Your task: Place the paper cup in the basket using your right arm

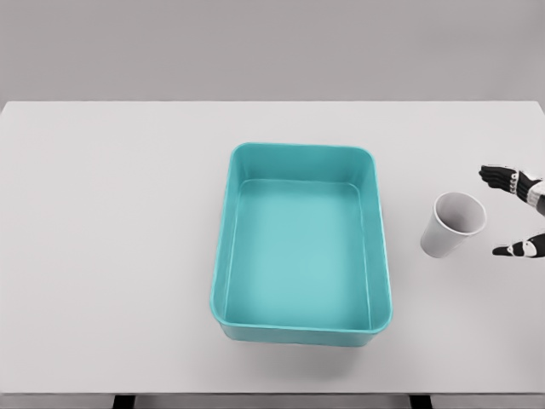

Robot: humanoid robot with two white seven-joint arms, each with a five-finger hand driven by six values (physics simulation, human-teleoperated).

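Fingers (502,178) of the right hand (516,213) are seen entering at the far right edge of the head view, spread wide apart, with one group held above and the thumb tip lower down, and nothing is gripped between them. Only the dark-jointed fingertips are shown; the rest of the hand and its arm are cut off by the picture's edge. Just to the left of those fingertips, the paper cup (452,225) is found standing on the white table (111,239), its open mouth facing up and tilted slightly towards the camera, white inside and out. A small gap is kept between cup and fingers, so no contact is made, though the cup sits roughly level with the opening between the upper fingers and the thumb. Further left, near the middle of the table, the teal basket (228,256) is laid out, a rounded rectangular tub with a plain floor. Cup and basket are set near each other but clearly apart.
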